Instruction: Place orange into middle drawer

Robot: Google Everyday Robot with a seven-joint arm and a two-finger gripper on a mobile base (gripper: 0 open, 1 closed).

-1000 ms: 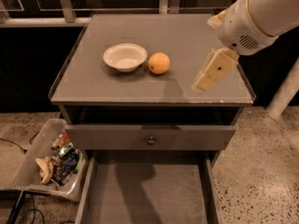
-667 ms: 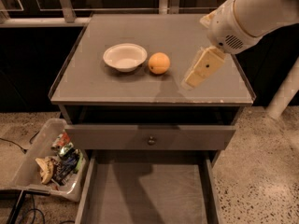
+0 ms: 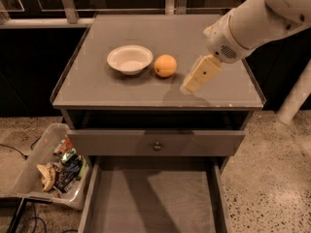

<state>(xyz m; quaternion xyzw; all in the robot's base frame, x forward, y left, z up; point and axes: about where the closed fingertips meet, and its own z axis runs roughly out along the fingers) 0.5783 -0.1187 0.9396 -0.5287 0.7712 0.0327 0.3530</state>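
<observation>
gripper (image 3: 187,87) near orange (image 3: 165,65) on its right, white bowl (image 3: 129,58) just left

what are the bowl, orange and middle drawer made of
The bowl is cream-white and smooth with faint sheen: ceramic or plastic. The orange has matte skin: seemingly real fruit, possibly a replica. The middle drawer is plain grey with thin walls: perhaps painted metal or laminate. The claw hovers beside the orange.

orange (image 3: 165,65) right of bowl (image 3: 129,58) on cabinet top (image 3: 97,89) | pincer (image 3: 187,87) right of orange | middle drawer (image 3: 150,205) below, in front
</observation>
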